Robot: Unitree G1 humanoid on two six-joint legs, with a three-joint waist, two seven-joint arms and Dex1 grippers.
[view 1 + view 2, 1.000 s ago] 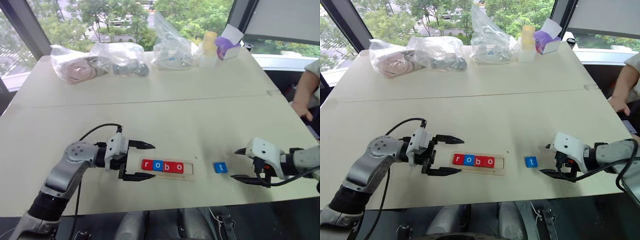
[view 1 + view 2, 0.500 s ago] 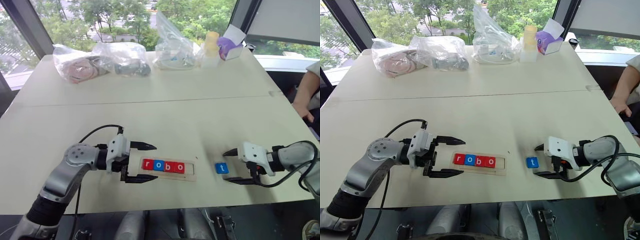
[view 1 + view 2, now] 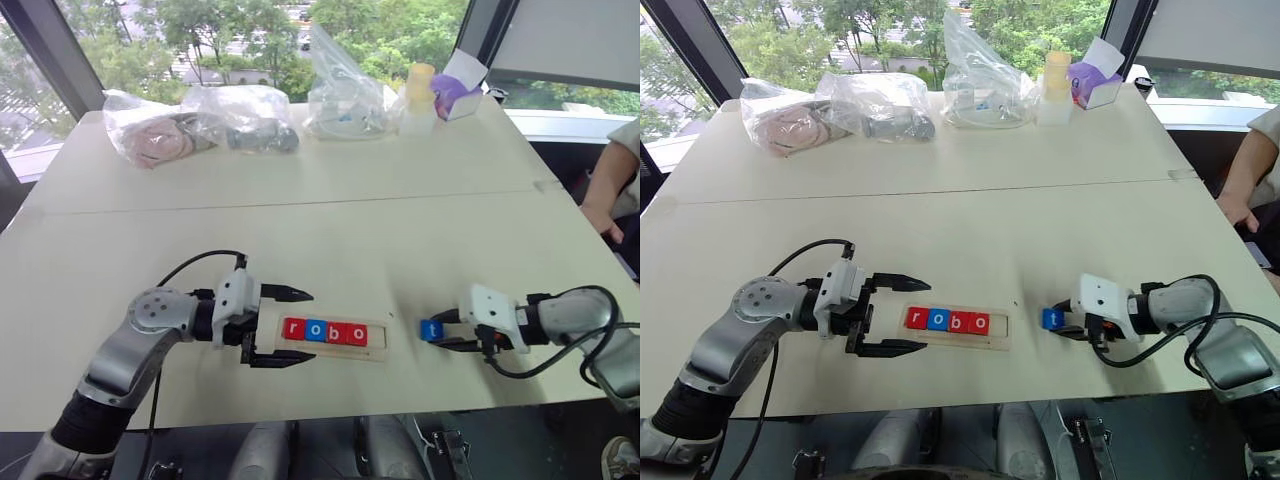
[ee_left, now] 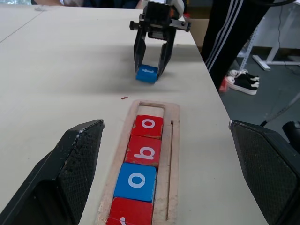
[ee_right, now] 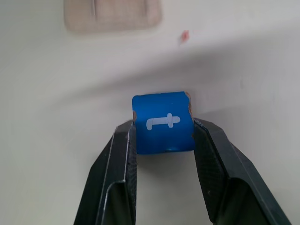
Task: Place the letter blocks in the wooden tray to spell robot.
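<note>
**Right gripper clamps the blue "t"**

The blue t block (image 5: 162,123) is held tilted just off the table (image 3: 330,235), pinched between the two black fingers (image 5: 121,159) of the right gripper (image 3: 441,333), white "t" facing up. It is to the right of the wooden tray (image 3: 328,334), apart from it, with bare tabletop between them. In the tray the tiles read "r o b o": a red r block (image 3: 294,328), a blue o block (image 3: 315,330), a red b block (image 3: 337,332) and a red o block (image 3: 357,335), side by side and touching. The slot's right end (image 4: 152,110) stands unfilled. The left gripper (image 3: 282,325) hangs at the tray's left end, fingers spread wide, one on either side, grasping nothing. Across the far edge: clear plastic bags (image 3: 245,115), a pale yellow cup (image 3: 420,85) and a purple-and-white box (image 3: 460,90); no writing legible there. A person's arm (image 3: 605,195) rests by the table's right side.
</note>
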